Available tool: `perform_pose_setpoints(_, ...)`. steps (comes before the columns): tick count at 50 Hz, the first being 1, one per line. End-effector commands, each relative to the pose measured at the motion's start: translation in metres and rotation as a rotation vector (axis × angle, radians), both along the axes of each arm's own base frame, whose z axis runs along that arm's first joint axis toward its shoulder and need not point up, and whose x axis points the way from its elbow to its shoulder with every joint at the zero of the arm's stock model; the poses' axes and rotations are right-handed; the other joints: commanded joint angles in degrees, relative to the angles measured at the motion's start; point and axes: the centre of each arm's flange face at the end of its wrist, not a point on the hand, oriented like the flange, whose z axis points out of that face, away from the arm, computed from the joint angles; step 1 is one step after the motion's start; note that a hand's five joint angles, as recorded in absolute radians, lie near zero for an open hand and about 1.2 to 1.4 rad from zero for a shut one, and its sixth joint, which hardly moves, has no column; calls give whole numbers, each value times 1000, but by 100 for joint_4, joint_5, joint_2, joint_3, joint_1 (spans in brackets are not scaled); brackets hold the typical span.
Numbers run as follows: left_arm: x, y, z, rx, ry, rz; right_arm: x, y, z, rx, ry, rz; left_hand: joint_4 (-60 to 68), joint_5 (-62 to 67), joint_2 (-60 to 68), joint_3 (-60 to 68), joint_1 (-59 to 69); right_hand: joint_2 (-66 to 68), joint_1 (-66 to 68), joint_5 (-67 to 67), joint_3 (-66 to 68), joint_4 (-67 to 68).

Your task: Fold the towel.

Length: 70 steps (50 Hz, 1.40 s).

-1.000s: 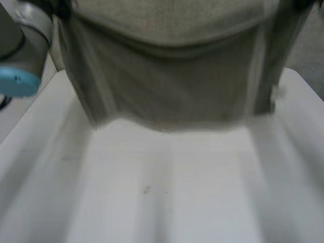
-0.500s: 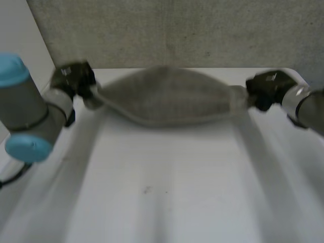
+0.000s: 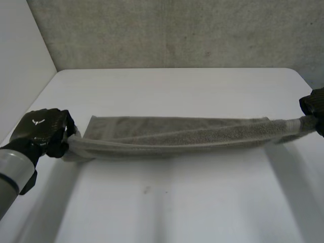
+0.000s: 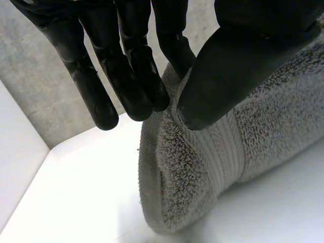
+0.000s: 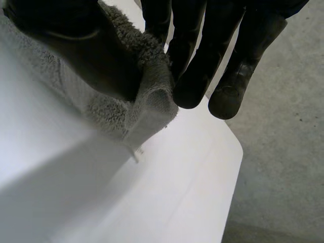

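Observation:
A grey-green towel (image 3: 177, 135) is stretched across the white table (image 3: 172, 202), its far part lying on it and its near edge held up. My left hand (image 3: 43, 132) pinches its left end, which is lifted off the table. In the left wrist view the thumb (image 4: 238, 66) presses the towel's banded end (image 4: 202, 162) against the fingers (image 4: 136, 76). My right hand (image 3: 315, 107) holds the towel's right end at the table's right edge. In the right wrist view the thumb (image 5: 86, 55) and fingers (image 5: 202, 66) pinch that corner of the towel (image 5: 136, 101).
A grey concrete wall (image 3: 172, 33) lies beyond the table's far edge. A white wall (image 3: 20, 66) runs along the left. A small dark speck (image 3: 147, 190) marks the tabletop in front of the towel.
The towel hung raised in front of the camera a second ago. Both hands have swept it down and toward me and laid its far part on the table, with the near edge still held up.

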Motion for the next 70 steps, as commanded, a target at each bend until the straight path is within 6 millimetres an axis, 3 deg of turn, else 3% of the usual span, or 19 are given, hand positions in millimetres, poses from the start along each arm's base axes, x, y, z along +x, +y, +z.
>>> perform_pose_setpoints(1,-4,1,-6,23,-1,-43,0,-5,-21,84,-29,41,1012,1141,1023,1023,1198,462,434,351,380,295)
perform_pose_setpoints(6,-13,-36,-25,74,-18,-50,-3,-39,-56,169,-19,-2,1012,1141,1023,1023,1198,462,434,351,380,295)
perform_pose_setpoints(9,-15,-47,-30,84,-22,-45,-1,-46,-62,179,-12,-10,1012,1141,1023,1023,1198,462,434,351,380,295)
perform_pose_setpoints(11,-22,-67,-36,87,-31,-34,6,-59,-75,193,-7,-15,1012,1141,1023,1023,1198,462,434,351,380,295)
perform_pose_setpoints(19,-36,-112,-47,85,-54,7,17,-95,-100,224,-79,-38,1012,1141,1023,1023,1198,462,434,351,380,295)
perform_pose_setpoints(25,-57,-128,-61,108,-73,-7,28,-118,-110,203,-73,-70,1012,1141,1023,1023,1198,462,434,351,380,295)
perform_pose_setpoints(37,-74,-154,-77,63,-159,14,48,-142,-120,149,-40,-80,1012,1141,1023,1023,1198,462,434,351,380,295)
perform_pose_setpoints(38,-80,-153,-78,55,-168,1,49,-146,-120,137,-40,-89,232,361,242,243,418,-1064,-1092,-1175,-1146,-1231)
perform_pose_setpoints(39,-80,-153,-78,55,-168,0,49,-146,-120,137,-40,-89,224,353,234,235,410,-1079,-1108,-1190,-1162,-1247)
perform_pose_setpoints(40,-83,-154,-77,47,-173,-5,49,-150,-117,119,-40,-108,-2540,-2411,-2530,-2530,-2354,-6538,-6566,-6649,-6620,-6705)
perform_pose_setpoints(41,-85,-155,-75,35,-176,0,49,-154,-111,93,-48,-126,-4966,-4837,-4956,-4955,-4780,-6538,-6566,-6649,-6620,-6705)
perform_pose_setpoints(42,-85,-155,-75,35,-176,0,49,-154,-111,92,-49,-126,-4990,-4861,-4980,-4980,-4804,-6538,-6566,-6649,-6620,-6705)
perform_pose_setpoints(43,-86,-157,-70,19,-176,22,49,-159,-104,59,-66,-142,-5988,-5859,-5977,-5977,-5802,-6538,-6566,-6649,-6620,-6705)
perform_pose_setpoints(44,-86,-157,-70,18,-176,22,48,-159,-104,58,-66,-142,-5988,-5859,-5977,-5977,-5802,-6538,-6566,-6649,-6620,-6705)
perform_pose_setpoints(48,-85,-164,-45,-57,-162,106,49,-175,-69,-68,-162,-173,-5988,-5859,-5977,-5977,-5802,-6538,-6566,-6649,-6620,-6705)
perform_pose_setpoints(54,-88,-156,-3,-142,-122,126,47,-168,-30,-141,-231,-186,-5988,-5859,-5977,-5977,-5802,-6538,-6566,-6649,-6620,-6705)
perform_pose_setpoints(57,-87,-147,7,-150,-118,120,44,-157,-23,-135,-240,-179,-5988,-5859,-5977,-5977,-5802,-6538,-6566,-6649,-6620,-6705)
perform_pose_setpoints(63,-82,-132,12,-140,-124,108,43,-136,-16,-128,-235,-158,-5988,-5859,-5977,-5977,-5802,-6538,-6566,-6649,-6620,-6705)
perform_pose_setpoints(70,-78,-109,-5,-63,-150,48,48,-98,-36,-43,-211,-62,-5714,-5586,-5704,-5704,-5529,-6538,-6566,-6649,-6620,-6705)
